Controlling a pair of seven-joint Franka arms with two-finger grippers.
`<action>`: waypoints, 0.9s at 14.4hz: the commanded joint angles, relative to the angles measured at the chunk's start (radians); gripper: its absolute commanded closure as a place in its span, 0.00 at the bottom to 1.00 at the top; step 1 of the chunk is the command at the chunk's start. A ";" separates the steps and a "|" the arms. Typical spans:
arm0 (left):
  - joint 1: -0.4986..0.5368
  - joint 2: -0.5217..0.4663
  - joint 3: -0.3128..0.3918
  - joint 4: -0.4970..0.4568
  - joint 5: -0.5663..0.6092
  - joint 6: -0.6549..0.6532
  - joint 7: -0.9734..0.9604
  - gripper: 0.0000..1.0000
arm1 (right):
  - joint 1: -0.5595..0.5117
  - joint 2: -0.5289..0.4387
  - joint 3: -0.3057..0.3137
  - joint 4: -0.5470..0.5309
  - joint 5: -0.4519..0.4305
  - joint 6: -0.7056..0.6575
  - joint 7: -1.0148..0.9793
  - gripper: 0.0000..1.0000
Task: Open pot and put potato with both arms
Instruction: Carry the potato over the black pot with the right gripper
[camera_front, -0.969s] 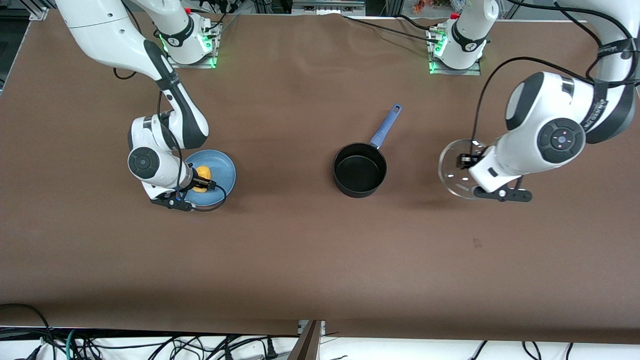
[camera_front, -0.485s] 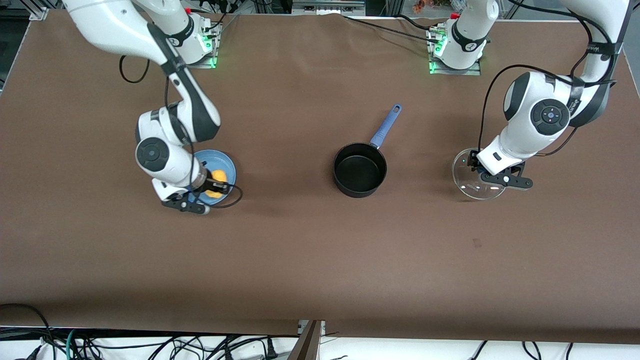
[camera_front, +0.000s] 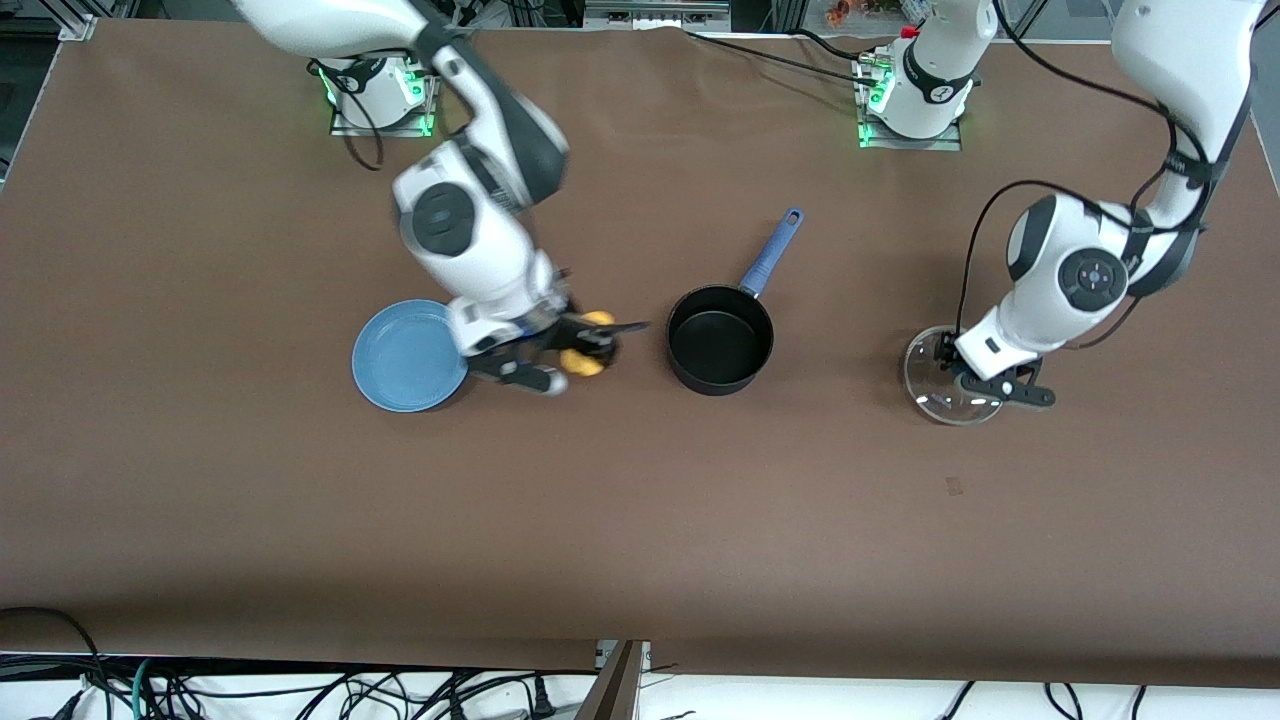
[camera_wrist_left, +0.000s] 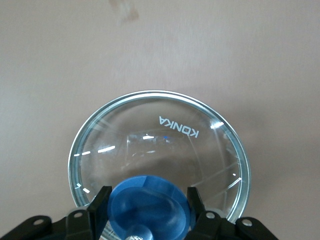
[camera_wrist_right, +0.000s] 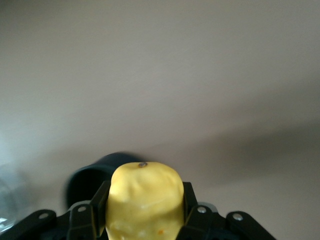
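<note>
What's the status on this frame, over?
Right gripper shut on the bumpy yellow potato, airborne between blue plate and open black saucepan. Left gripper shut on glass lid's blue knob. Path looks unobstructed.

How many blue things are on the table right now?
3. The blue plate lies toward the right arm's end. The pot has a blue handle. The lid's blue knob sits in the left claw, toward the left arm's end.

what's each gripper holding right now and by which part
The right gripper holds the potato by its sides. The left gripper holds the lid by its knob.
</note>
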 joint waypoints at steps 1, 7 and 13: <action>-0.006 0.038 -0.007 0.079 0.027 -0.047 0.011 1.00 | 0.073 0.180 -0.005 0.216 0.005 0.077 0.108 0.91; 0.006 0.018 -0.014 0.102 0.025 -0.136 0.025 0.00 | 0.144 0.323 -0.005 0.221 0.005 0.355 0.122 0.91; 0.011 -0.196 -0.054 0.122 -0.150 -0.369 0.028 0.00 | 0.182 0.333 -0.005 0.208 0.004 0.329 0.146 0.64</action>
